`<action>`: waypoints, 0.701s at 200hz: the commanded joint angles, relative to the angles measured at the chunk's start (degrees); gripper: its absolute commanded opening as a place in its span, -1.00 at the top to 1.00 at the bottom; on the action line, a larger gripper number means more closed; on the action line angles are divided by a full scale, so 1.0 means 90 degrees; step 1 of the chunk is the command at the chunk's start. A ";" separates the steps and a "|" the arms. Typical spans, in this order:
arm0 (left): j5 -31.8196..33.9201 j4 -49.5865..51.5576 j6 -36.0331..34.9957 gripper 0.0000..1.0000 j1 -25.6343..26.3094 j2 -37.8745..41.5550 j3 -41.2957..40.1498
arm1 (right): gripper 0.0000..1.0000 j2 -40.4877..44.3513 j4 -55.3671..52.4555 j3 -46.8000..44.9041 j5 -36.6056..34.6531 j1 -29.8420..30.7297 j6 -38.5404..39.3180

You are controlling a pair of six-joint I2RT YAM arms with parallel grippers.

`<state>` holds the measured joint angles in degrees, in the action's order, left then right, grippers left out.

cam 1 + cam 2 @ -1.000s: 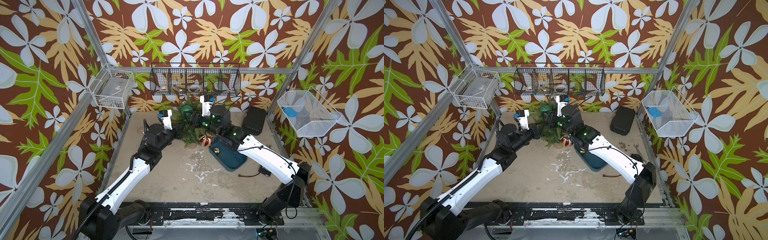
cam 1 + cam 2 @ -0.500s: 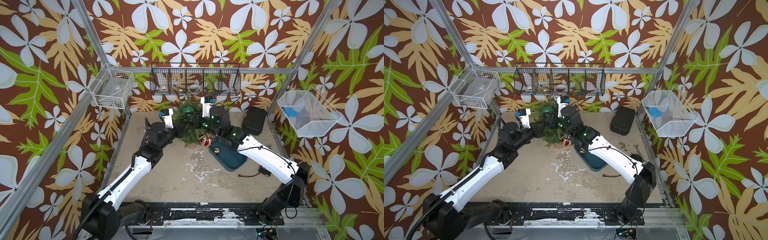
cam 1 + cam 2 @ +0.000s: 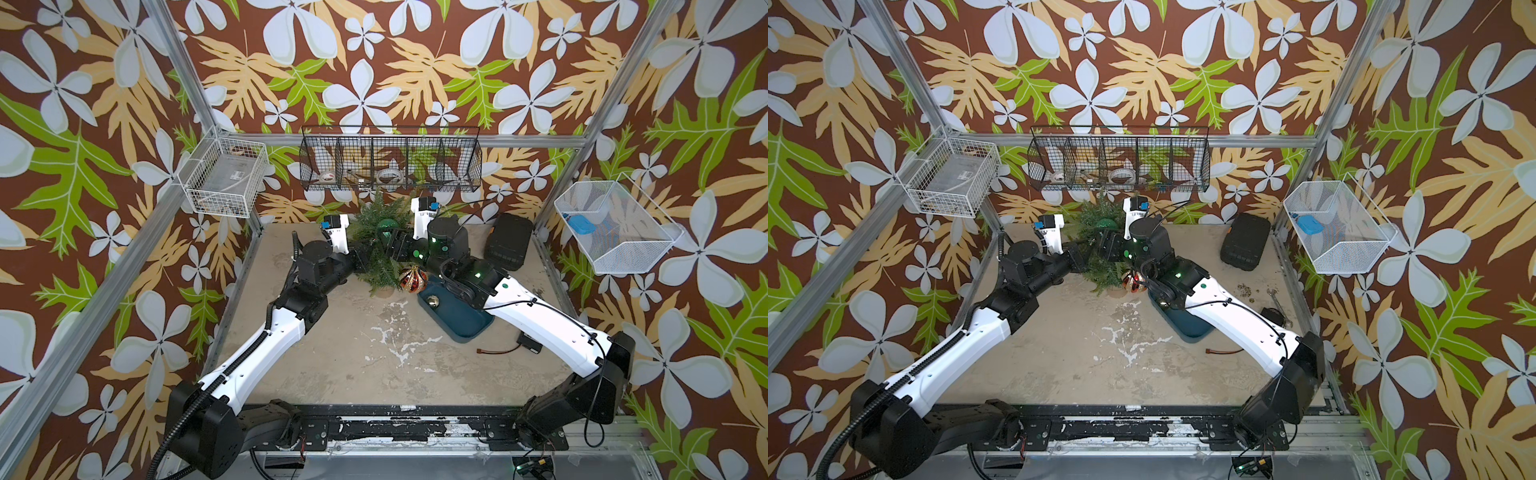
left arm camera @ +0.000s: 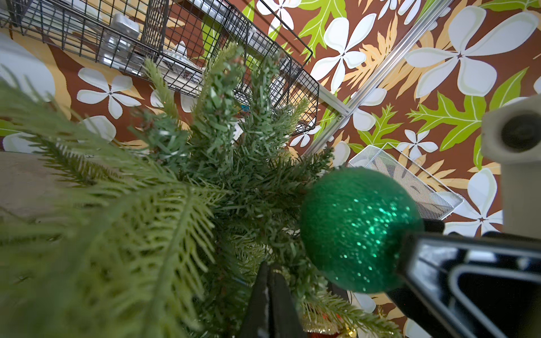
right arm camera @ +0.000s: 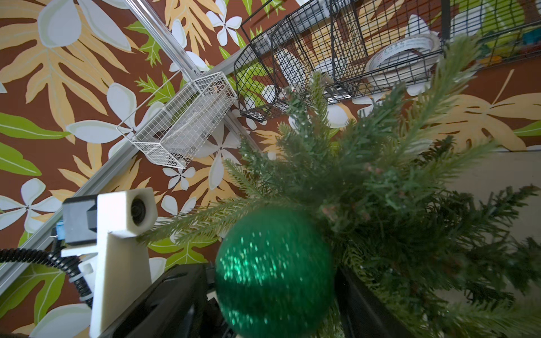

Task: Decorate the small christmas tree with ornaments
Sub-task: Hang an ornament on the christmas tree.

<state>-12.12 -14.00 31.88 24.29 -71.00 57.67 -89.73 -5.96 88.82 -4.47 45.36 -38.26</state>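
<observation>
Beige tabletop point(image 3: 374, 353), twelve o'clock: right gripper point(image 5: 270, 307) straddles green ball point(image 5: 273, 272) against tree point(image 4: 234, 175), grip uncertain; left gripper point(image 4: 269, 298) shut; unhooked, it may fall.

no legible text; tape roll point(image 5: 402, 55) print blurred

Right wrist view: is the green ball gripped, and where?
Cannot tell. The green ball sits between the jaws of the right gripper, flanked at its sides; contact unclear.
</observation>
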 commanded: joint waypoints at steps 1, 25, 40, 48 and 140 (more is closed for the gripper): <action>-0.0039 -0.0178 0.0010 1.00 -0.0004 -0.0008 0.0072 | -0.47 0.0110 0.0079 -0.0045 -0.0060 0.0004 -0.0053; -0.0011 -0.0110 -0.0038 1.00 -0.0004 0.0013 0.0105 | -0.46 0.0292 0.0130 -0.0143 -0.0112 0.0001 -0.0079; -0.0003 -0.0095 -0.0051 1.00 -0.0004 0.0028 0.0097 | -0.46 0.0453 0.0215 -0.0285 -0.0138 0.0006 -0.0088; -0.0008 -0.0092 -0.0063 1.00 -0.0004 0.0038 0.0098 | -0.46 0.0546 0.0268 -0.0371 -0.0148 0.0005 -0.0095; -0.0053 -0.0038 -0.0040 0.74 -0.0004 0.0123 0.0098 | -0.43 0.1001 0.0339 -0.0912 -0.0234 0.0000 -0.0164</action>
<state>-12.32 -13.85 31.44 24.27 -70.57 58.50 -81.14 -4.25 81.28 -6.00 45.39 -39.07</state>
